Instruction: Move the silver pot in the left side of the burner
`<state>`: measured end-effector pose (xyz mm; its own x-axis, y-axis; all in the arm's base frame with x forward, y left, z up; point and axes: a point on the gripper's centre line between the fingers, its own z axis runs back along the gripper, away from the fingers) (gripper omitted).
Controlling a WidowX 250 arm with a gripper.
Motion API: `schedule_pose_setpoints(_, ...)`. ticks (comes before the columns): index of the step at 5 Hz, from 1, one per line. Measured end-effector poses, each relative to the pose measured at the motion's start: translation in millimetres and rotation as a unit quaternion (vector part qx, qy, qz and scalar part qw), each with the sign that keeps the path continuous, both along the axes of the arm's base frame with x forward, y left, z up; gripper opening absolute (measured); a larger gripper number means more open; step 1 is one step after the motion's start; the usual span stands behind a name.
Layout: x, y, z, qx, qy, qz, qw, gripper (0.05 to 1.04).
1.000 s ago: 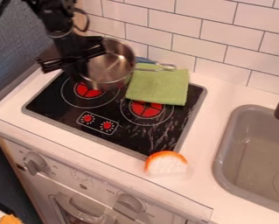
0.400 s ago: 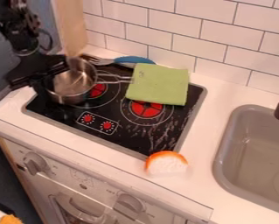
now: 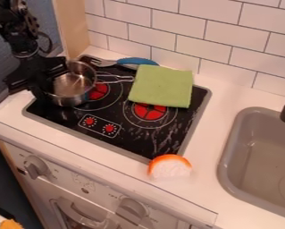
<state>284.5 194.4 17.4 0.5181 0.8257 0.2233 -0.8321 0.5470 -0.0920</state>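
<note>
Our end effector (image 3: pixel 44 88) hangs at the left rim of the silver saucepan (image 3: pixel 73 91), touching it or very close; whether it is clamped on the wall or loose there, we cannot tell, as the contact is hidden. The saucepan sits upright over the left part of the black cooktop (image 3: pixel 129 137), overlapping the left side of the left burner (image 3: pixel 99 92), whose red centre shows beside its wall. Its handle (image 3: pixel 115 78) points right, towards the folded green cloth (image 3: pixel 161 86), which lies partly over the right burner (image 3: pixel 150 112). We judge the job nearly finished: the sideways carrying looks done, since the saucepan is well left of the burner's centre, where the task wants it. What we cannot confirm is whether its base rests fully flat on the glass. If it does, we only need to make sure the rim is free and lift the arm away; if not, a short, gentle lowering comes first. We should withdraw straight up, since snagging the rim could tip or drag the saucepan off its spot.
</note>
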Motion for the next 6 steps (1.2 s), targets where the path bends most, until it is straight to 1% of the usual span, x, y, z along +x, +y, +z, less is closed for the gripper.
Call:
schedule_pose_setpoints(1,0.6,-0.4,0.1,-0.003,-0.003,0.007,1.0,0.575)
schedule_pose_setpoints(2,1.2,-0.2,0.2,-0.003,-0.006,0.011,0.9999,0.877)
schedule_pose_setpoints(3,-0.5,-0.1,-0.1,-0.002,0.0,0.015,0.9999,1.011)
schedule_pose_setpoints(4,8.7,-1.3,12.5,0.009,-0.002,0.007,0.9999,1.006)
schedule_pose_setpoints(5,16.6,-3.4,40.3,0.031,-0.015,0.002,0.9994,1.001)
schedule_pose_setpoints(6,20.5,-13.4,73.3,0.072,0.017,0.008,0.9973,1.001)
